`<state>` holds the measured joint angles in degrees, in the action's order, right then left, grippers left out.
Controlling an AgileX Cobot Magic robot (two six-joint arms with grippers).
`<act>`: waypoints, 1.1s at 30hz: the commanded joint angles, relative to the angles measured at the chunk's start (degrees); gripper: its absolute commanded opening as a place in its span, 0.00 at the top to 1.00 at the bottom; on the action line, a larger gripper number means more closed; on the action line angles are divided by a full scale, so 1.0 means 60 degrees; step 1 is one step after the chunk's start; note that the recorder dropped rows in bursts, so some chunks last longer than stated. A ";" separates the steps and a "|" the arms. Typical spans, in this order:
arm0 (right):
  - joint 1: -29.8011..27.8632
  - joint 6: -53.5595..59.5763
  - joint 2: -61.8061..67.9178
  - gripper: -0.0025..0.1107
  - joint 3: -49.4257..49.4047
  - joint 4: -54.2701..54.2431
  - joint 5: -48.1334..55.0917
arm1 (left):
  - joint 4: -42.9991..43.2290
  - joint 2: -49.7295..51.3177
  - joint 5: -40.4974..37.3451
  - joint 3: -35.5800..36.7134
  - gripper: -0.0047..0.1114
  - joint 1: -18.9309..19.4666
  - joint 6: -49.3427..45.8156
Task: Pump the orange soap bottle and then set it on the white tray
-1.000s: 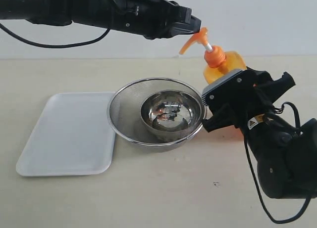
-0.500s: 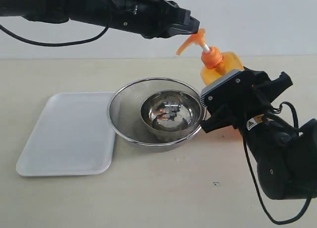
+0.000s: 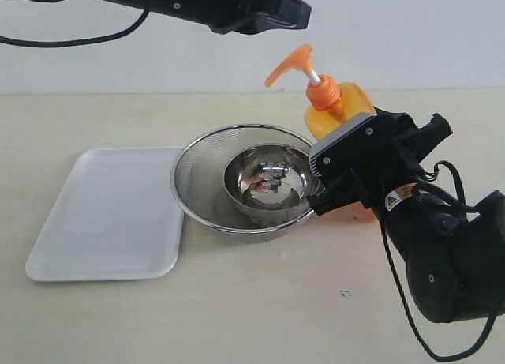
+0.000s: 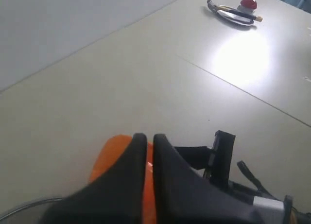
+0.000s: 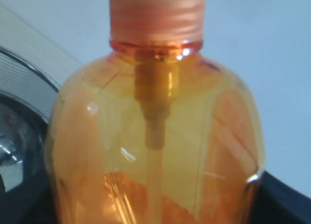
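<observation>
Handover stage, by the look of it: somewhere between the pumping and the carry. Hard to call for sure from one moment.

Orange soap bottle [image 3: 339, 111] clamped around the belly by the right gripper [image 3: 331, 174], jaws spread wide on either side of it. Sits just beside the mesh strainer [image 3: 185, 182], the one with the steel bowl [image 3: 272, 182] nested inside, and leans a little toward it. Base on the table [image 3: 237, 317] or just off it? Can't tell, hidden behind the gripper.

Up top, left gripper [image 3: 293, 13] with fingers pressed together, pinching nothing. Hangs above the pump head [image 3: 290, 64], clear of it, with the white stem poking out.

White tray [image 3: 110, 214] way over on the far side of the strainer, well apart from the bottle, nothing on it.

Next move probably calls for lifting high enough to clear the strainer rim, swinging across the bowl toward the tray, keeping the bottle upright the whole way, then setting it flat inside the low rim before letting go. Worth keeping the left arm out of the path too, with that tall pump head right under it.
</observation>
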<state>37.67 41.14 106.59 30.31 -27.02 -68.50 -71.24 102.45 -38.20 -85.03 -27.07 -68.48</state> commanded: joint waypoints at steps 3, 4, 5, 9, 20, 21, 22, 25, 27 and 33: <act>0.0014 -0.0058 -0.0024 0.98 0.0071 0.0059 -0.0244 | 0.0325 -0.0003 -0.0049 0.0030 0.92 0.0028 0.0274; 0.0014 -0.0058 -0.0024 0.98 0.0071 0.0059 -0.0244 | 0.0282 0.0060 -0.0028 0.0030 0.92 0.0008 0.0274; 0.0014 -0.0058 -0.0024 0.98 0.0071 0.0059 -0.0244 | 0.0282 0.0129 -0.0028 0.0030 0.92 -0.0011 0.0274; 0.0014 -0.0058 -0.0024 0.98 0.0071 0.0059 -0.0244 | 0.0282 0.0407 -0.0104 0.0030 0.92 -0.0047 0.0285; 0.0014 -0.0058 -0.0024 0.98 0.0071 0.0234 -0.0188 | 0.0275 0.0697 0.0173 0.0030 0.92 -0.0176 0.0245; 0.0014 -0.0058 -0.0024 0.98 0.0071 0.0280 -0.0172 | 0.0275 0.0697 0.0188 -0.0011 0.92 -0.0220 0.0216; 0.0014 -0.0058 -0.0024 0.98 0.0071 0.0303 -0.0121 | 0.0275 0.0712 0.0188 -0.0027 0.92 -0.0271 0.0216; 0.0014 -0.0058 -0.0024 0.98 0.0071 0.0320 -0.0053 | 0.0311 0.0712 0.0282 -0.0055 0.92 -0.0371 0.0216; 0.0014 -0.0058 -0.0024 0.98 0.0071 0.0320 -0.0053 | 0.0311 0.0751 0.0270 -0.0055 0.92 -0.0379 0.0216; 0.0014 -0.0058 -0.0024 0.98 0.0071 0.0320 -0.0073 | 0.0357 0.0978 0.0230 -0.0055 0.92 -0.0379 0.0216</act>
<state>37.67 41.15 106.59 30.31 -28.09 -68.50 -70.47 106.44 -35.27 -85.72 -28.41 -67.08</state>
